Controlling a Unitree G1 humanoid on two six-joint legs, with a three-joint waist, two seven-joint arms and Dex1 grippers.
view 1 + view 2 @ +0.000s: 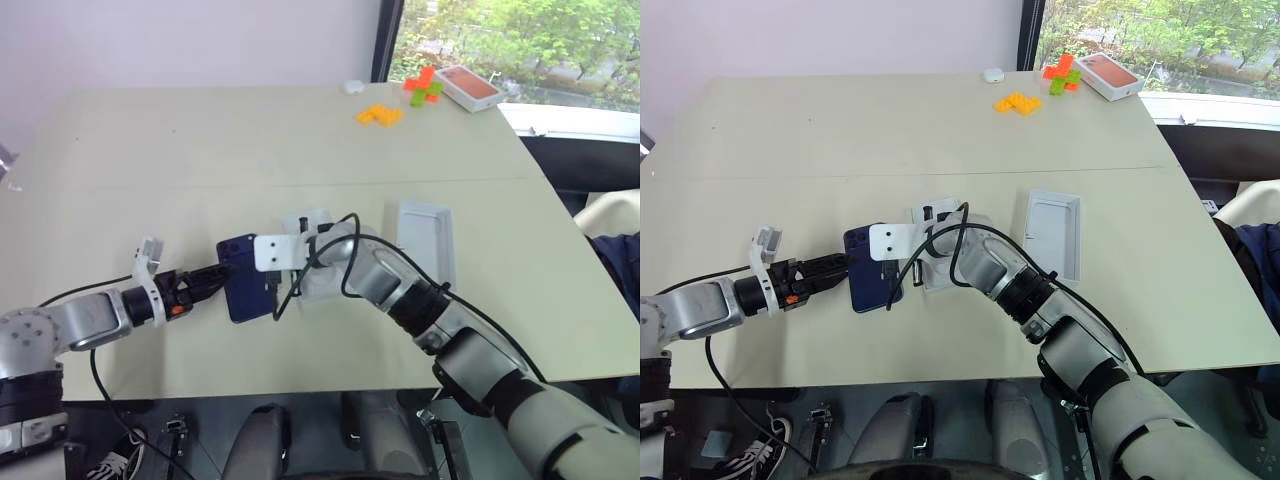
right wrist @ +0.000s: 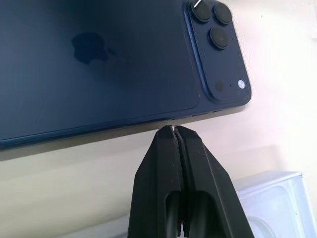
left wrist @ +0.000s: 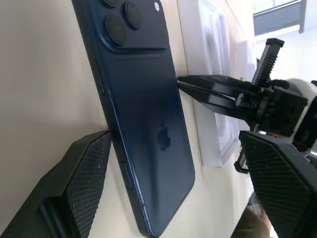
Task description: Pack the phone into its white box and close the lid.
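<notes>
Navy-blue phone (image 1: 245, 278) lies back-up on the bench (image 1: 200, 150), between both arms. Left end effector (image 1: 222, 272) spread wide, one finger (image 3: 74, 188) against phone's long edge. Right end effector (image 2: 172, 130) pinched shut, tip at opposite edge. White box (image 1: 1053, 232) sits just beyond, to the right.

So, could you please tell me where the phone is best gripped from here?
Across its two long edges, near mid-length. The phone lies flat on the table, back up, too thin to take from above. The open left gripper already straddles it, one finger at an edge; the shut right gripper braces the opposite edge.
</notes>
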